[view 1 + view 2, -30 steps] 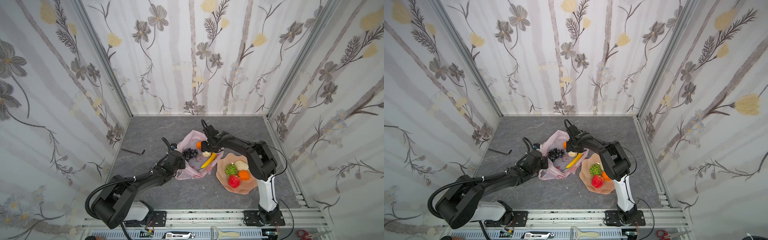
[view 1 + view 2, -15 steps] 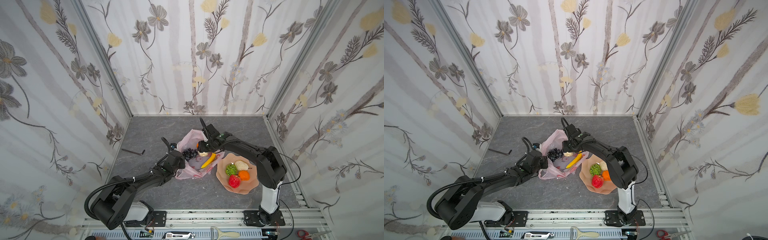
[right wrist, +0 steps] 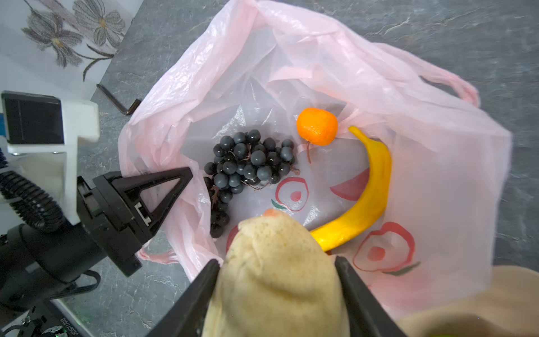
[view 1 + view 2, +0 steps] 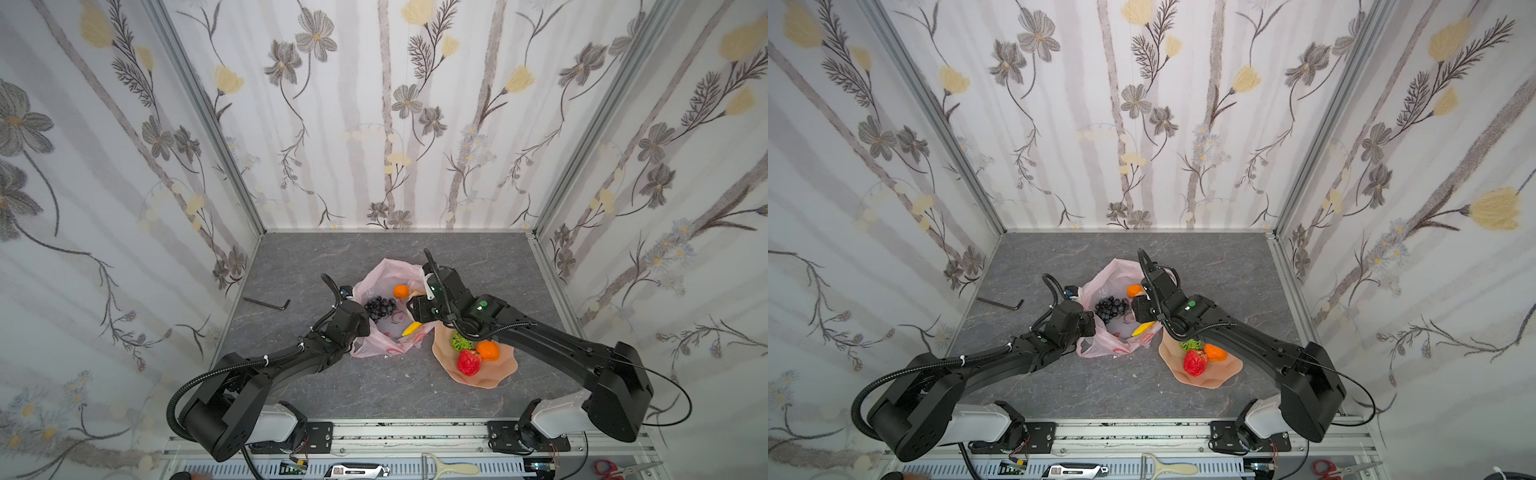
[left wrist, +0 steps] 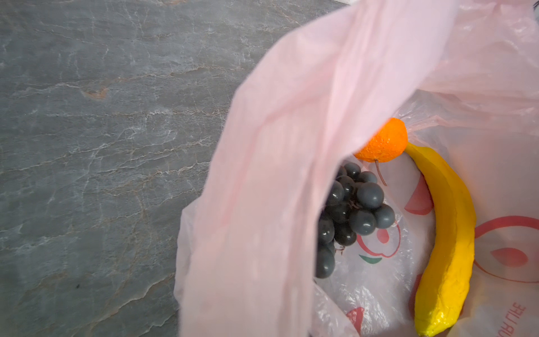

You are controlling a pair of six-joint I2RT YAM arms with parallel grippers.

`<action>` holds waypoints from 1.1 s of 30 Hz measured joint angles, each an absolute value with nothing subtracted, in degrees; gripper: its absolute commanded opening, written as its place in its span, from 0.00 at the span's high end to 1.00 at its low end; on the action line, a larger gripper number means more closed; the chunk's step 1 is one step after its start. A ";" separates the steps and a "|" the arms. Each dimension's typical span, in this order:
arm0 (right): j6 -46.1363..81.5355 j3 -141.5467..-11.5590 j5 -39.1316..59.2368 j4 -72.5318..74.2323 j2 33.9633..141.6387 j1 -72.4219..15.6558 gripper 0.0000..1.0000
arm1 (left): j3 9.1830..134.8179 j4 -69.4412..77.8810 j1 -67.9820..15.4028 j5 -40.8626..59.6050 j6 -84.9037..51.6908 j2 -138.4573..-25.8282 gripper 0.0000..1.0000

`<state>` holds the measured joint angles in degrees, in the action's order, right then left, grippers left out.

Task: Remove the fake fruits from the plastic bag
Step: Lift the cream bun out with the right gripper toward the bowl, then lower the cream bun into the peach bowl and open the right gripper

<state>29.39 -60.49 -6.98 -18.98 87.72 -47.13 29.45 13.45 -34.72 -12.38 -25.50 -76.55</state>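
The right pincer (image 3: 277,261) is closed on a beige fruit (image 3: 274,294), one jaw against each flank, with the lump bulging past the tips. Directly beneath it gapes the bag (image 3: 437,175), with grapes (image 3: 248,163), an orange (image 3: 317,126) and a banana (image 3: 370,198) on its floor. The banana's near end lies just under the held fruit. The left pincer (image 3: 176,179) is shut on the bag's rim, on the grape side of the right pincer, holding the mouth wide.

The step, as I judge it, is carrying this fruit to the dish (image 4: 498,374), which sits close behind the right pincer, back along its arm. The dish already bears a green fruit (image 4: 460,341), a second orange (image 4: 487,350) and a red one (image 4: 468,362).

Best to rise clear of the film first, so no fold drags along. Then swing back over a bare part of the dish and come low before letting go — a rounded lump dropped from height may roll off. The squeeze looks adequate; a firmer one might pop the fruit forward. The left pincer should not release the rim until the bag is empty.
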 measured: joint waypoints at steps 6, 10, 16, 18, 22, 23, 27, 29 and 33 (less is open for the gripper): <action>30.22 -52.14 -14.24 -17.37 77.65 -50.83 0.46 | 29.45 13.45 -34.72 -12.38 -25.50 -76.42 0.93; 32.18 -46.19 -20.21 -16.95 71.92 -54.11 0.48 | 29.45 13.45 -34.72 -12.38 -25.50 -76.47 0.93; 36.49 -36.25 -29.63 -16.45 65.28 -59.99 0.50 | 29.45 13.45 -34.72 -12.45 -25.50 -76.71 0.93; 37.56 -33.45 -32.45 -15.16 63.86 -61.67 0.49 | 29.45 13.45 -34.72 -12.47 -25.50 -76.77 0.93; 38.11 -29.04 -36.75 -12.56 62.26 -62.85 0.46 | 29.45 13.45 -34.72 -12.86 -25.50 -76.79 0.93; 38.09 -28.05 -37.43 -11.60 61.93 -63.00 0.47 | 29.45 13.45 -34.72 -12.91 -25.50 -76.79 0.93; 36.64 -24.47 -39.09 -6.81 60.97 -63.09 0.46 | 29.45 13.45 -34.72 -13.32 -25.50 -76.77 0.93; 35.42 -23.22 -39.44 -4.71 60.82 -63.09 0.46 | 29.45 13.45 -34.72 -13.50 -25.50 -76.77 0.93; 33.34 -21.21 -39.35 0.01 61.25 -63.09 0.47 | 29.45 13.45 -34.72 -13.69 -25.50 -76.77 0.93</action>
<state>33.34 -21.21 -39.35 0.01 61.25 -63.09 29.45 13.45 -34.72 -13.69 -25.50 -76.77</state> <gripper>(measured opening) 0.563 0.072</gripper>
